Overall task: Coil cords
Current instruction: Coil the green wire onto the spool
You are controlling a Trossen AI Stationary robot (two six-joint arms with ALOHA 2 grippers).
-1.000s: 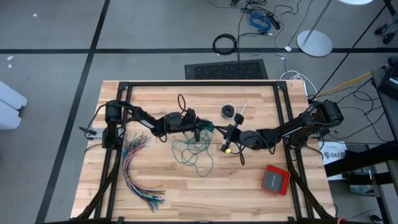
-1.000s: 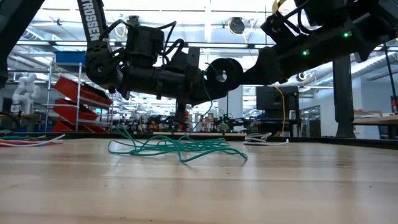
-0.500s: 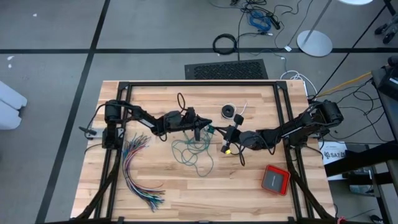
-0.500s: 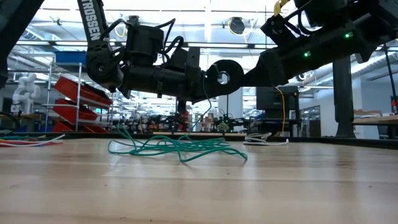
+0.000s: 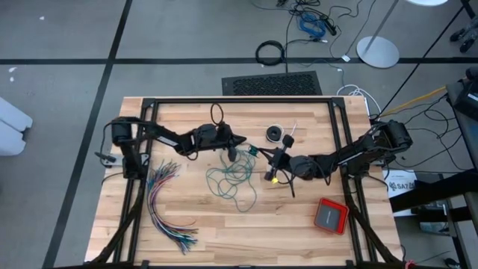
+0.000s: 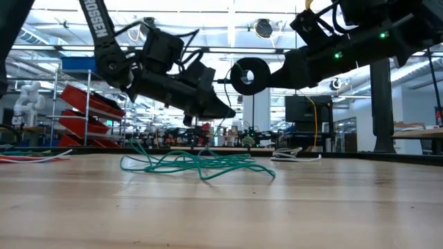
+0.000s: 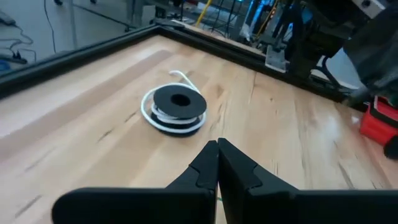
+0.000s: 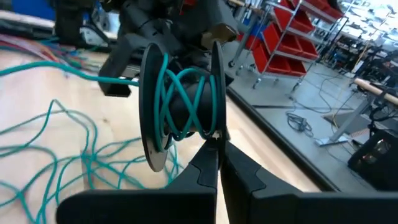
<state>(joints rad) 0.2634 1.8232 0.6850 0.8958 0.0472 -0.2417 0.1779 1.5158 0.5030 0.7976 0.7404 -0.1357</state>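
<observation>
The teal-green cord lies in a loose pile [image 5: 231,183] mid-table, and one strand rises from it to my left gripper [image 5: 240,143]. From there it runs to a black reel [image 8: 180,102], where part of it is wound. My left gripper [image 7: 217,155] is shut and slants down above the pile. My right gripper [image 8: 217,152] is shut on the reel, in the air right of the left gripper. A small black spool of white cord [image 7: 177,106] lies flat on the table farther back, its white tail [image 5: 291,131] beside it. My left gripper has the teal cord passing between its shut fingers [image 8: 115,86], one strand; the fingers themselves hide the place of contact. The strand runs on to the reel [image 8: 134,81], nearly straight. My right gripper pinches the rim of one reel flange [image 8: 215,134] between its two fingers, coming level from the table's right. The reel is lifted clear of the table, its axis level.
A fanned bundle of many-coloured wires [image 5: 168,205] lies near the front left. A red box [image 5: 330,215] sits at the front right. A black frame [image 5: 239,101] borders the table. Bare wood lies in front of the teal pile.
My left gripper has gone a little toward the far edge and has tipped from level to slanting down, still shut. My right gripper has risen slightly with the reel. The teal pile on the table has stayed where it was.
</observation>
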